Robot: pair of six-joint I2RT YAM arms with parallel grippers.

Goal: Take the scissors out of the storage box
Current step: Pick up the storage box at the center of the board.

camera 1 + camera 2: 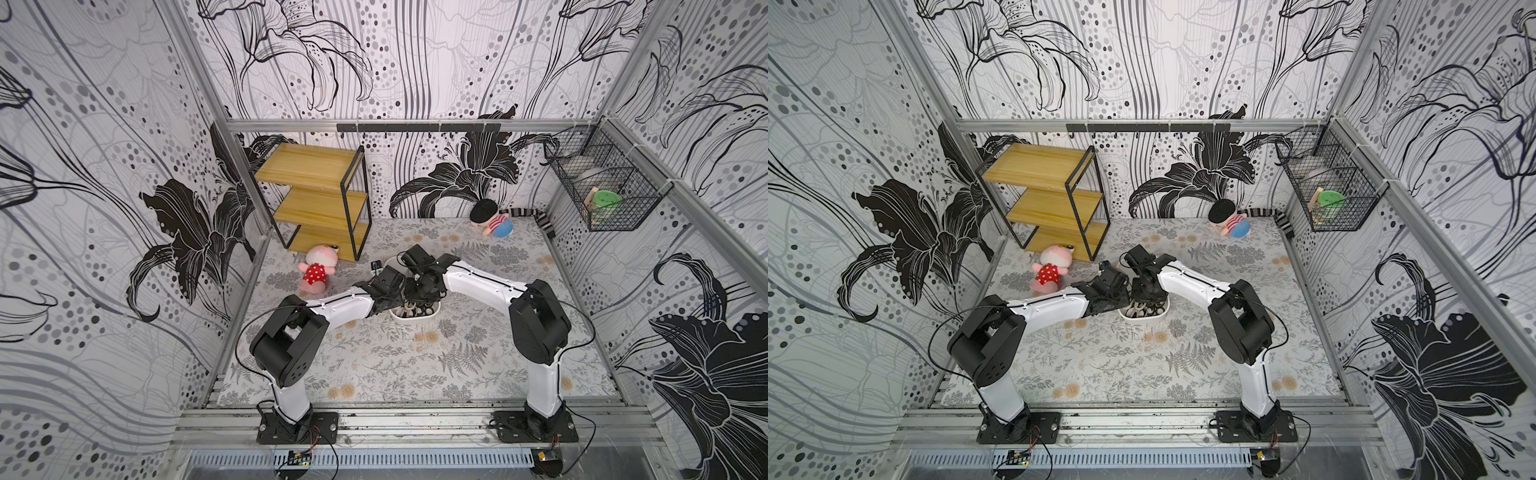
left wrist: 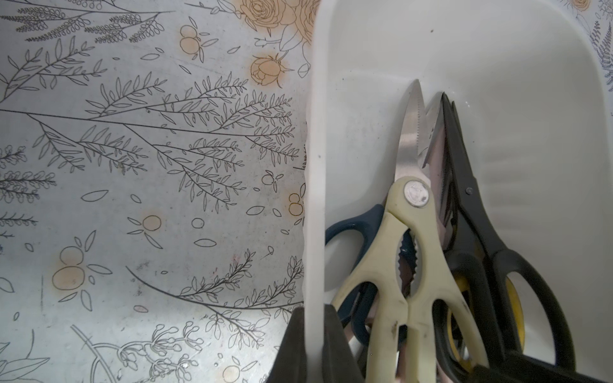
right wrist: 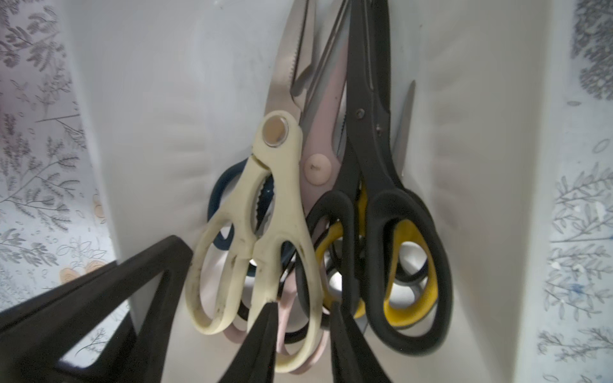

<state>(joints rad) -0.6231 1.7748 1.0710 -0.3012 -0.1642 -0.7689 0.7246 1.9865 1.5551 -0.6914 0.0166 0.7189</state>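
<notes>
Widest first: the grey floral-printed desk (image 1: 374,365) carries everything. The white-and-black left arm (image 1: 345,306) and right arm (image 1: 478,283) lean in over one spot near its middle. There sits the shallow white plastic storage box (image 1: 415,319), half hidden under the two wrists in both top views. Inside it lies a heap of metal-bladed scissors (image 3: 368,149), roughly parallel, with handles bunched at one end. The heap looks full, so the job seems barely begun.

Now the left claw (image 2: 313,318): it is clamped tight on the box's side wall, gripping from inside and outside at once. That's the anchor, and a good one, since the box should not slide or lift when a pair gets pulled.

The right claw (image 3: 302,306) is the business end. Its jaws stand narrow, either side of one loop of the cream plastic-handled kitchen pair (image 3: 252,212), which lies on top. Whether they bite already, the wrist view does not settle.

How to do this well? Pinch that loop firmly, then rise straight and slowly. A pinkish-handled pair (image 3: 318,169) lies right beneath and a black-and-yellow-handled pair (image 3: 408,265) just beside, and a tangled loop could drag along. Held by one loop, the cream pair will likely swing blades-down, so the right arm should clear the rim before going sideways. The left claw should let go only once the pair is clear.
</notes>
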